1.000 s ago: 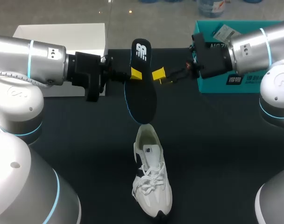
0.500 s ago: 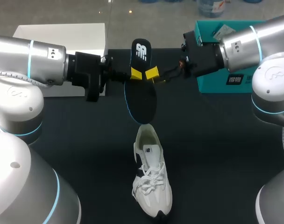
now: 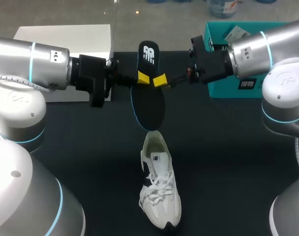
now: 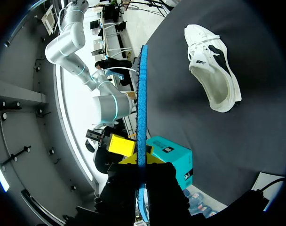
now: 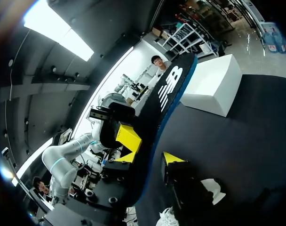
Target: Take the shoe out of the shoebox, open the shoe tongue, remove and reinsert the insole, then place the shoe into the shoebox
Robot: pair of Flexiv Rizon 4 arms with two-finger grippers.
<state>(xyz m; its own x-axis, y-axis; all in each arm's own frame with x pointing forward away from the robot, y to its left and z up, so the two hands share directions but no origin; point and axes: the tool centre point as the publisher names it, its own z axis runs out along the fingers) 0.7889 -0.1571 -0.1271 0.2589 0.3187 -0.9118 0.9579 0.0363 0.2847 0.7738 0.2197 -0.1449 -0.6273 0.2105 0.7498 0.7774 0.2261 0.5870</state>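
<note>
While my left gripper [image 3: 139, 78] is clamped on one long edge of the insole [image 3: 148, 98], it holds it in the air above the table [image 3: 228, 157]. Insole's long axis runs near-far: logo heel end points away from me, toe end sits over the heel of the shoe [image 3: 160, 189]. Right gripper [image 3: 162, 81] is closing, straddling the opposite edge, no grip. Shoe lies on the table, toe toward me, teal shoebox [image 3: 223, 91] off right.

Overhead, two wrists; shared insole [image 3: 149, 108]
</note>
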